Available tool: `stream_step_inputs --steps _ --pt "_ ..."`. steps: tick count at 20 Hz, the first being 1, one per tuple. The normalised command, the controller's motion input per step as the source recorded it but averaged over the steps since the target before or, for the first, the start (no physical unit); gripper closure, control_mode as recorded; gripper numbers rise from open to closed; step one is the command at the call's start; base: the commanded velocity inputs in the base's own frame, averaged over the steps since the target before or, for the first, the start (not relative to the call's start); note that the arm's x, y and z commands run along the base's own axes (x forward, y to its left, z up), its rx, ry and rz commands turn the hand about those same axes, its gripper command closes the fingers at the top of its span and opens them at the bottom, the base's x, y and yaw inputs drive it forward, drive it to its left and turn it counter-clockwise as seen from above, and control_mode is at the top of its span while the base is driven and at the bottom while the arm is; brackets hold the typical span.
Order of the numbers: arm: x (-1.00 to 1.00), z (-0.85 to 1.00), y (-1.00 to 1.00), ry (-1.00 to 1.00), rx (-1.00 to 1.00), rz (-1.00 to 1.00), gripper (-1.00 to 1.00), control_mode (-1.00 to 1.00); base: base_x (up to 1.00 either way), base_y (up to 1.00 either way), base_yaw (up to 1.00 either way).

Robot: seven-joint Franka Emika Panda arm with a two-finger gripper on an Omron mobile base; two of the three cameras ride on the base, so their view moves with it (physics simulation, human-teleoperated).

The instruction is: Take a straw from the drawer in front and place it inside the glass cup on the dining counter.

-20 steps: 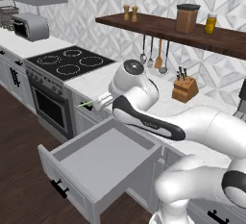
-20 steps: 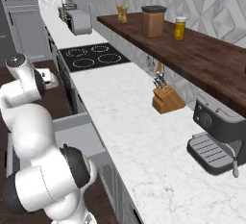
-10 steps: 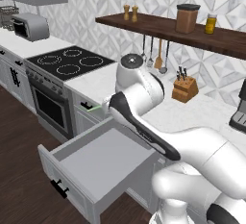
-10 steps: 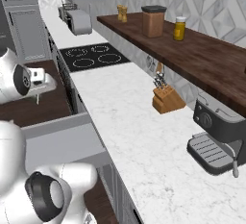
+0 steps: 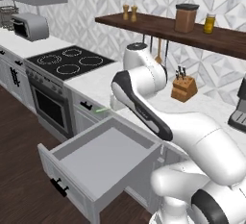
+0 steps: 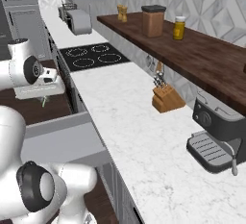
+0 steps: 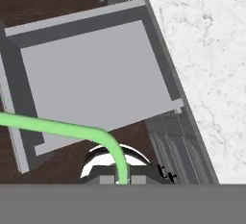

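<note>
Now, with the gripper (image 7: 123,179) seemingly clamped tight on the straw (image 7: 57,127), carry it steadily above the drawer (image 5: 103,155).

Since a second ago we have swung our arm up and back from the open drawer (image 5: 103,158), carrying the straw (image 7: 62,129) above it.

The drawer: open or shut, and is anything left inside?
Open. The drawer is pulled out from the cabinets, its grey floor bare. The straw sits in the shut hand above it.
</note>
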Motion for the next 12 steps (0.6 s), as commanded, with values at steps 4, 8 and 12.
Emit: stream_step_inputs --steps 4,8,12 --pt "0.0 0.0 0.0 0.0 0.0 0.0 1.0 1.0 -1.0 -0.01 -0.01" --pt "0.0 0.0 0.0 0.0 0.0 0.0 1.0 1.0 -0.95 0.25 0.04" --pt "0.0 0.0 0.0 0.0 0.0 0.0 1.0 1.0 -0.3 0.6 0.69"
